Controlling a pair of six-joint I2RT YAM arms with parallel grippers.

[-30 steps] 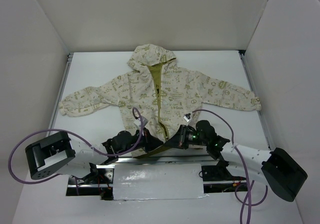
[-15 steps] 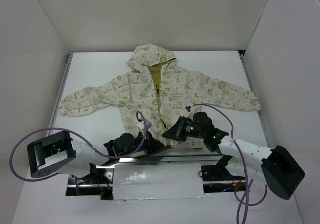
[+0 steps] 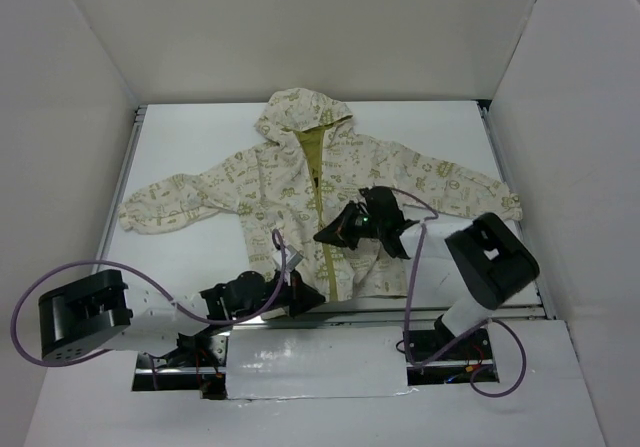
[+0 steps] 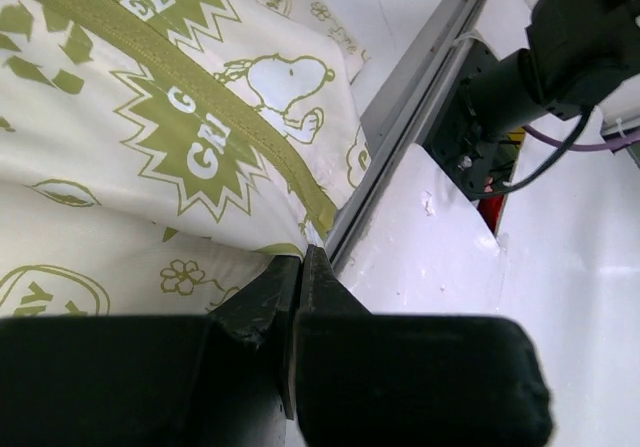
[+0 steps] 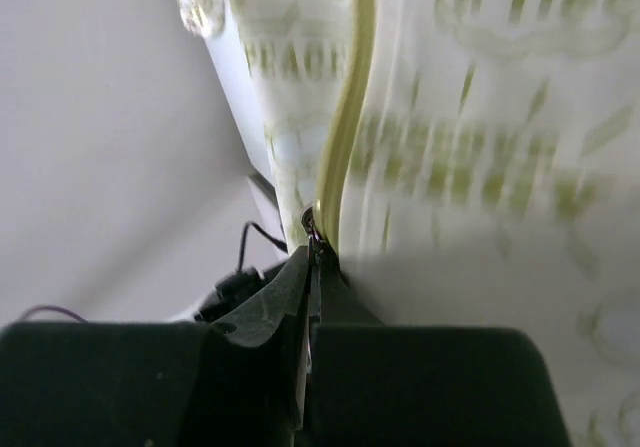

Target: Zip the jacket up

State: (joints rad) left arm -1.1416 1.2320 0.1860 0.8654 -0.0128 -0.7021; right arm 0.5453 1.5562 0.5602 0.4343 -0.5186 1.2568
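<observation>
The jacket (image 3: 270,182) lies flat on the white table, hood at the far end, sleeves spread. Its olive zipper strip (image 3: 320,192) runs down the middle. My left gripper (image 3: 303,294) is shut on the hem at the zipper's bottom end, by the table's near edge. The left wrist view shows its fingertips (image 4: 302,257) pinching the fabric fold right below the strip (image 4: 200,97). My right gripper (image 3: 328,235) sits mid-chest on the zipper, shut on the small zipper pull (image 5: 312,225). The jacket (image 5: 480,117) is motion-blurred in the right wrist view.
White walls close in the table on three sides. A metal rail (image 3: 430,307) runs along the near edge just below the hem. The right arm's base and cables (image 4: 500,97) stand beyond that rail. A white plate (image 3: 315,362) lies between the arm bases.
My right gripper has travelled from the hem up the zipper toward the hood, to mid-chest, and the front below it has closed. My left gripper has stayed at the hem.
</observation>
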